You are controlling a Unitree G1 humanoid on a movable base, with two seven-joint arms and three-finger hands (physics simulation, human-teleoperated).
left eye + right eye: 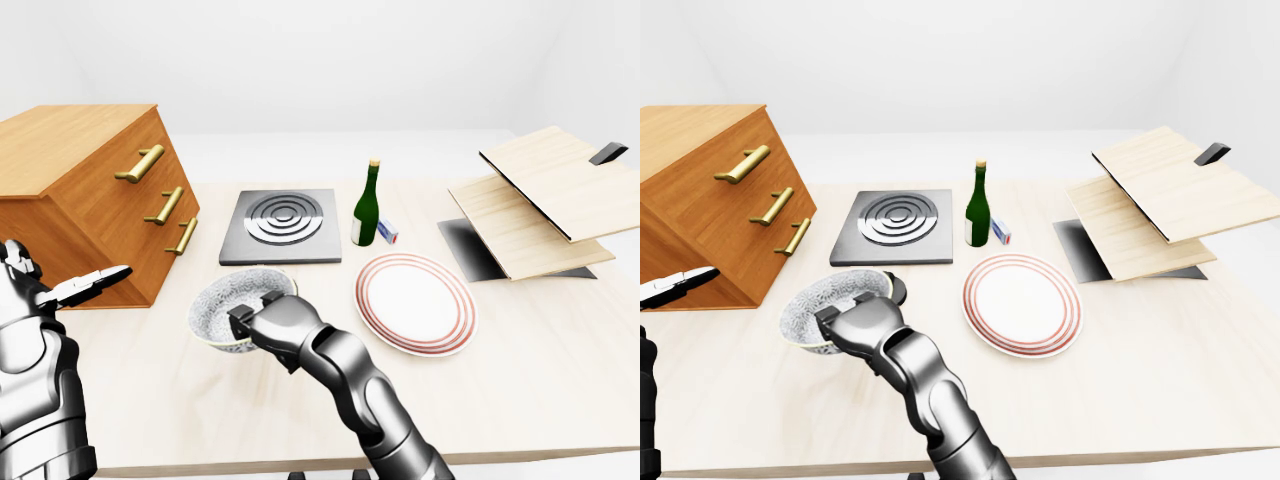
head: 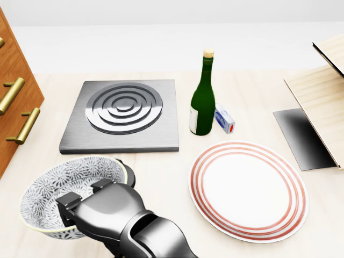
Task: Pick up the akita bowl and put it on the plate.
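A: R hand [image 2: 102, 207] – what's it doing?
B: Its fingers [image 2: 102, 185] are clamping the near rim of the akita bowl [image 2: 59, 188], which is tilting at bottom-left in head view.
A: And vs. the plate [image 2: 248, 146]?
B: Bowl's hanging left of it, apart, w/ bare table [image 2: 161, 177] showing between.
A: L hand [image 1: 85, 288]?
B: It's hovering at far left of left-eye view; can't tell if its fingers are open or closed.
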